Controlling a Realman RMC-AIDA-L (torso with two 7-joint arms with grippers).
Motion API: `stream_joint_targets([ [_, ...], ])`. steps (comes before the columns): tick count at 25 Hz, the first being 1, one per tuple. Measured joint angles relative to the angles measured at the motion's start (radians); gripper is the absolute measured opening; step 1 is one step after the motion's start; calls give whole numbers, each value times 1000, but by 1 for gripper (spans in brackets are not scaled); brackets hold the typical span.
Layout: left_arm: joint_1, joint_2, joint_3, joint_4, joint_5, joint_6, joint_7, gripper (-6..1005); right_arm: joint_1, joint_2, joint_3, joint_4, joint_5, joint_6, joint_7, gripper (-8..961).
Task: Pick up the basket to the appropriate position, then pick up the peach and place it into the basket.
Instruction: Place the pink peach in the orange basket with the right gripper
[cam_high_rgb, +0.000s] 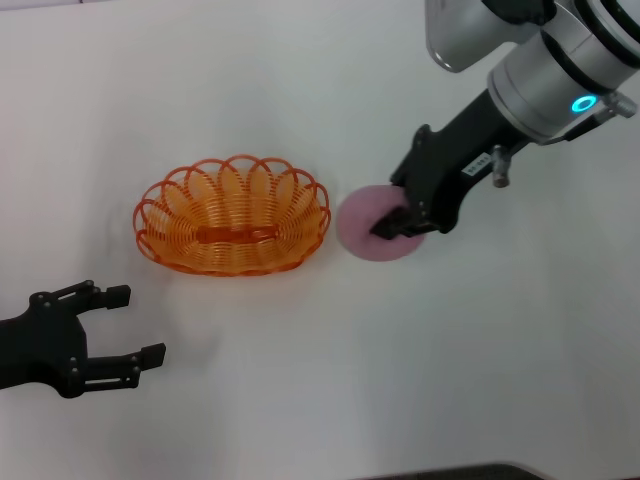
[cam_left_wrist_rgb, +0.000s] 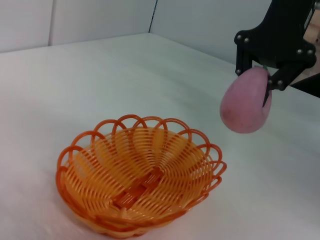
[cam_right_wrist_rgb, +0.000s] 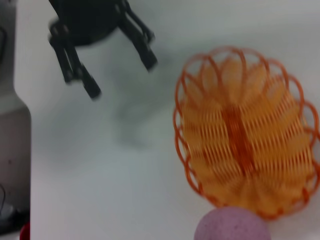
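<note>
holding the peach (cam_left_wrist_rgb: 246, 101) clamped in the right gripper (cam_high_rgb: 408, 222), lifted clear of the table (cam_high_rgb: 320, 90) just beside the basket (cam_high_rgb: 232, 215), presumably so it clears the rim. left gripper (cam_high_rgb: 118, 333) sits apart, fingers spread, empty, likely done positioning.

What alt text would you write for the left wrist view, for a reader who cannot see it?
A black right gripper holds a pink peach in the air, above and to one side of an empty orange woven plastic basket. The basket sits on a white table, with pale wall panels behind.
</note>
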Motion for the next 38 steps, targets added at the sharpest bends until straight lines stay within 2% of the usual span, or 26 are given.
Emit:
stream_joint_targets([
  [5,0,0,0,0,0,-5,0,920,-9,1,-18,15,70,56,-11,186],
  [11,0,0,0,-1,0,-7,0,920,-9,0,-81,89,163,214,-15,181],
  [17,0,0,0,1,0,-7,0,919,19,1,-204,208,231,415,-30,178],
  [26,0,0,0,2,0,-9,0,919,57,4,-374,312,341,651,-60,176],
  [38,0,0,-1,3,0,-9,0,919,49,4,-402,324,381,663,-104,181],
])
